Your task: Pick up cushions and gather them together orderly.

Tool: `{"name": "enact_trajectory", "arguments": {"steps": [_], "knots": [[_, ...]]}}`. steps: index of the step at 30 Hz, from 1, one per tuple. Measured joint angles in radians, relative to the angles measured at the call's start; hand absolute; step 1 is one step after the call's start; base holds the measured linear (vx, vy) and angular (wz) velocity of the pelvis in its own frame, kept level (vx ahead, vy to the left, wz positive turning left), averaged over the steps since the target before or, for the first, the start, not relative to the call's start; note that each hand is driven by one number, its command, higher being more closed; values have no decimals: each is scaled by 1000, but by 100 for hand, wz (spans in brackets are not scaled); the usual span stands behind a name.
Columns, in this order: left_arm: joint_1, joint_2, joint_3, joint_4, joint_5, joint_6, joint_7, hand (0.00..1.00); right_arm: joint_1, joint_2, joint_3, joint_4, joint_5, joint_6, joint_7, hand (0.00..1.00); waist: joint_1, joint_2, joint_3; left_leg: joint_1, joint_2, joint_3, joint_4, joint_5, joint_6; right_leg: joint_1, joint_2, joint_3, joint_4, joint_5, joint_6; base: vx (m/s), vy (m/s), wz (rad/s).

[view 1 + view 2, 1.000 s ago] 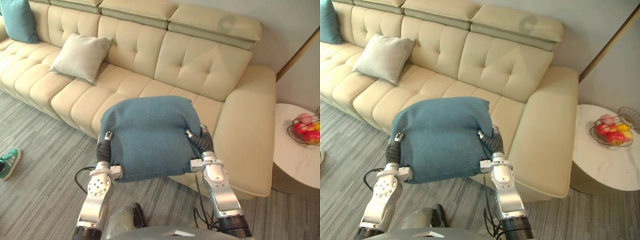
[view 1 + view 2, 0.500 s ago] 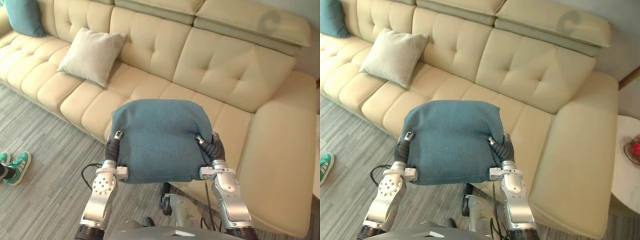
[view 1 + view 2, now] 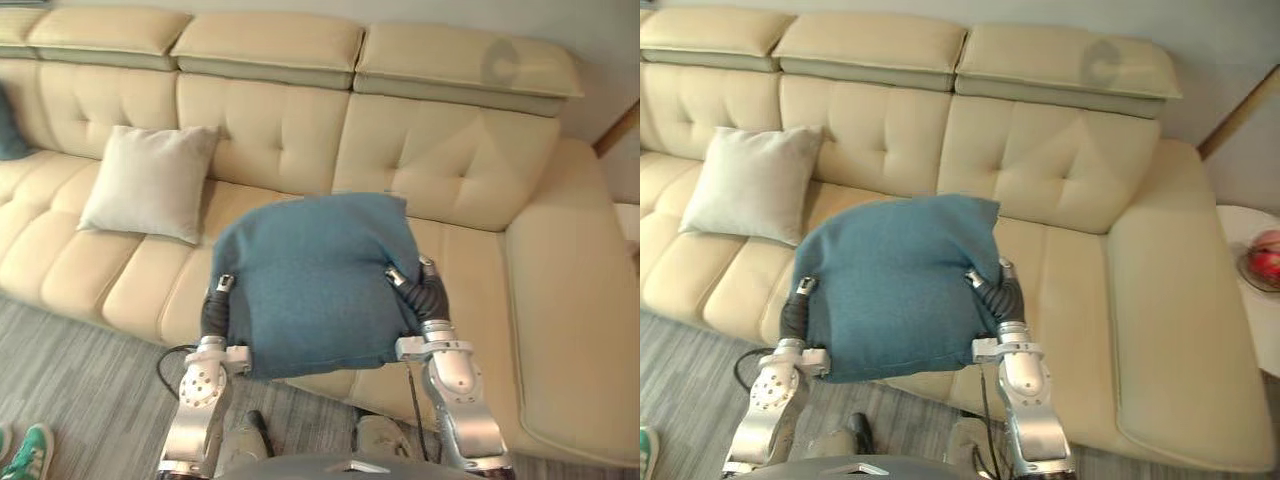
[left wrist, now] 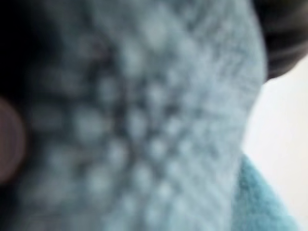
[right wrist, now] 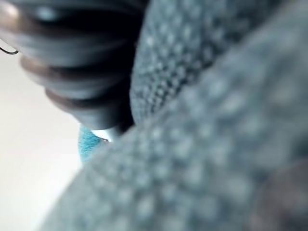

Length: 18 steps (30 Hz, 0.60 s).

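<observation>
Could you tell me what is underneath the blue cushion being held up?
The left hand and right hand flank the blue cushion, their dark wrist covers showing. Beneath it is the front seat edge of the cream sofa. The rest of both hands is covered.

- A cream tufted sofa [image 3: 450, 170] with padded headrests stands against a pale wall [image 3: 1230, 40].
- Grey striped carpet [image 3: 80, 380] covers the floor.
- A round white side table [image 3: 1260, 340] stands by the sofa's arm.
</observation>
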Motion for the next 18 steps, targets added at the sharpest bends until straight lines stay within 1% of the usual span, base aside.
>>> {"name": "enact_trajectory", "arguments": {"steps": [1,2,3,4,5,6,7,10,13,14,15,16,17,18], "knots": [[17,-3,0,-21,0,0,0,100,0,0,2,0,-2,0,1,100,11,2,-1,13,3,-18,16,-23,6,12,13,42,-29,14,9,74,164,-117],[25,-6,0,-41,0,0,0,100,-4,0,3,0,-3,0,2,100,16,2,-2,35,9,-13,1,-39,10,27,26,75,-67,44,10,65,150,-135],[36,-6,0,-77,0,0,0,100,-7,0,3,-10,-3,0,2,100,15,1,-9,58,17,1,-31,-57,7,30,41,118,-126,88,13,37,114,-112],[38,-6,0,-86,0,0,0,100,-7,0,3,-15,-4,0,2,100,15,0,-12,66,18,9,-46,-62,10,29,44,133,-143,103,14,5,94,-120],[40,-5,-2,-92,-1,0,-2,100,-3,-1,2,-25,-6,0,3,100,7,-5,-31,91,13,37,-101,-70,3,24,46,174,-197,141,20,-19,53,-77],[39,-5,-3,-92,-1,0,-2,100,-3,0,1,-25,-6,0,3,100,2,-7,-33,101,10,47,-118,-72,3,24,45,184,-211,152,23,-61,103,-105],[42,-5,-7,-89,-2,0,-6,100,9,0,-2,-25,-9,0,3,100,-8,-19,-41,128,-2,83,-150,-73,3,26,43,217,-251,191,18,-61,91,-73],[56,-2,-11,-82,-3,1,-22,100,45,4,-6,-24,-10,0,7,100,-9,-34,-51,147,-12,135,-157,-77,9,23,39,262,-284,226,21,-76,56,-65],[65,4,-10,-68,-5,2,-27,100,51,9,-6,-19,-21,0,22,100,0,-35,-52,148,-23,195,-148,-88,18,-22,45,325,-271,245,32,-110,15,-71],[70,5,-5,-64,-5,2,-27,100,37,13,-5,7,-21,-1,27,100,6,-34,-53,136,-24,224,-130,-103,34,-56,54,312,-273,286,23,-119,2,-102],[70,5,1,-60,-6,2,-27,100,23,14,-4,28,-21,-3,30,100,11,-34,-53,134,-24,238,-131,-107,39,-68,59,284,-282,311,8,-145,-6,-139],[69,8,25,-43,-12,2,-27,100,-23,20,3,95,-21,-3,42,100,20,-34,-52,134,-18,294,-140,-107,45,-78,56,133,-334,315,-114,-119,-8,-135],[57,5,32,-14,-13,2,-26,100,-55,16,7,136,-21,-2,46,100,18,-15,-41,136,-11,326,-142,-103,48,-89,36,6,-337,273,-192,-140,-2,-135],[48,6,37,1,-13,8,-26,100,-63,18,8,159,-21,-2,46,100,10,-4,-35,136,-5,348,-139,-95,38,-103,18,-78,-325,253,-215,-104,14,-76]]}}
